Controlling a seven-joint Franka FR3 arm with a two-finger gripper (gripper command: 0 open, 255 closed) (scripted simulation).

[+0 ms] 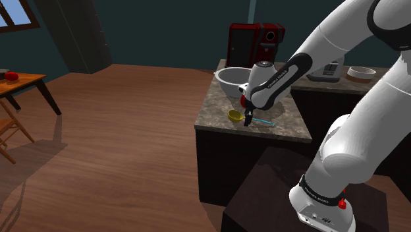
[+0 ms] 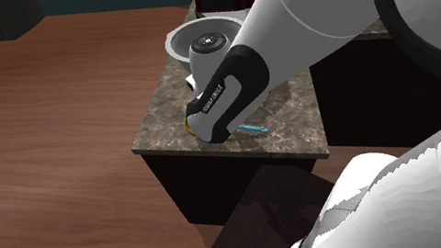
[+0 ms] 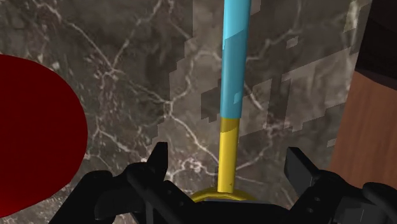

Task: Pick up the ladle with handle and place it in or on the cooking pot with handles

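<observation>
Yellow ladle (image 1: 234, 116), blue handle, flat on counter (image 1: 214, 113) near grey pot (image 1: 230, 80).

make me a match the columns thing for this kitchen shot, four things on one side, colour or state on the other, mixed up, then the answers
Column one
1. ladle
2. cooking pot
3. claw
4. countertop

Column two
a. open, one finger on each side of the handle, not touching it
b. pale grey, wide open top
c. yellow bowl, blue handle
d. dark marbled stone

Pairs: 1-c, 2-b, 3-a, 4-d
</observation>
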